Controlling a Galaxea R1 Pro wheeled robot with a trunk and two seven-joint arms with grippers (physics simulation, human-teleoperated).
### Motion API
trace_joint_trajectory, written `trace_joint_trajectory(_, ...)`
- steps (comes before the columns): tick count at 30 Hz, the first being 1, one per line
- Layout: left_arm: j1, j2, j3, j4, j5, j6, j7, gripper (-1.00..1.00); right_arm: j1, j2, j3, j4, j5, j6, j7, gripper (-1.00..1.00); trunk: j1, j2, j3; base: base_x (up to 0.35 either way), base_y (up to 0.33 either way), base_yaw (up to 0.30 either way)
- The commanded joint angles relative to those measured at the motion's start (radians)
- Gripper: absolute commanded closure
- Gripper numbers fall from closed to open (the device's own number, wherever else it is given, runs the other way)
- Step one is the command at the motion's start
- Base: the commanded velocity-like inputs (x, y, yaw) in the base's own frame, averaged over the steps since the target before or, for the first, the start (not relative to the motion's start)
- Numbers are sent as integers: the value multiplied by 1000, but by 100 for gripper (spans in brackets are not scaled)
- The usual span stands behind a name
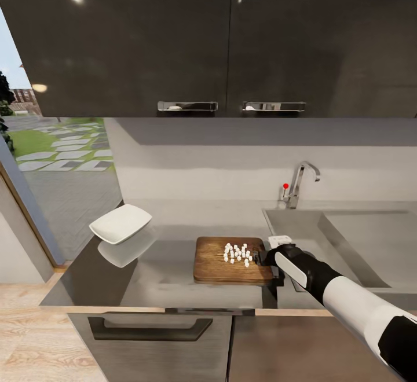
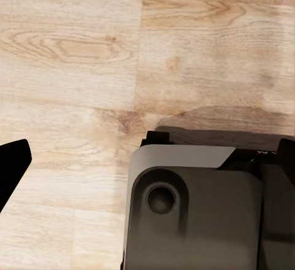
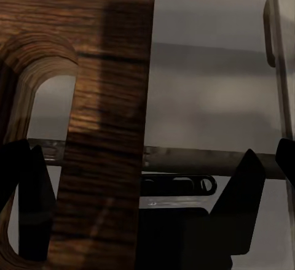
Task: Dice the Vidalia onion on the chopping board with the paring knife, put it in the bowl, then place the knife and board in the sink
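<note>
The chopping board (image 1: 217,263) lies on the countertop (image 1: 168,278) just left of the sink (image 1: 370,237). A cluster of diced onion (image 1: 238,253) rests near its middle. My right gripper (image 1: 267,257) is at the board's right end. In the right wrist view its fingers (image 3: 243,202) straddle the strip of the chopping board (image 3: 107,129) beside the handle slot, one finger seen through the slot, with a gap showing at the other. The white bowl (image 1: 120,223) sits at the counter's left end. My left gripper (image 2: 150,159) hangs open over the wooden floor. The paring knife is out of view.
The chrome tap (image 1: 299,184) with its red knob stands behind the sink. Dark wall cabinets (image 1: 220,40) hang overhead. A glass door (image 1: 58,185) is at the left. The robot's base (image 2: 196,215) lies under the left gripper. Drawer fronts with a handle (image 1: 150,330) sit under the counter.
</note>
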Motion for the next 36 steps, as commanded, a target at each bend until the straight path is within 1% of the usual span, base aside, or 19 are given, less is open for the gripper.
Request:
trace_joint_trajectory(1,-2,0,-4,5,8,-8,1,-100,-2,-2,8,-3,-10,1,-9,-100,0,-1,-2,0,0,0)
trace_joint_trajectory(18,-2,0,-4,5,8,-8,1,-100,-2,-3,7,-3,-11,3,-9,-100,0,-1,-2,0,0,0)
trace_joint_trajectory(19,-2,0,-4,5,8,-8,1,-100,-2,-3,6,-3,-11,3,-9,100,0,-1,-2,0,0,0)
trace_joint_trajectory(36,-2,0,-4,5,8,-8,1,-100,-2,-3,6,-2,-10,7,-10,100,0,-1,-2,0,0,0)
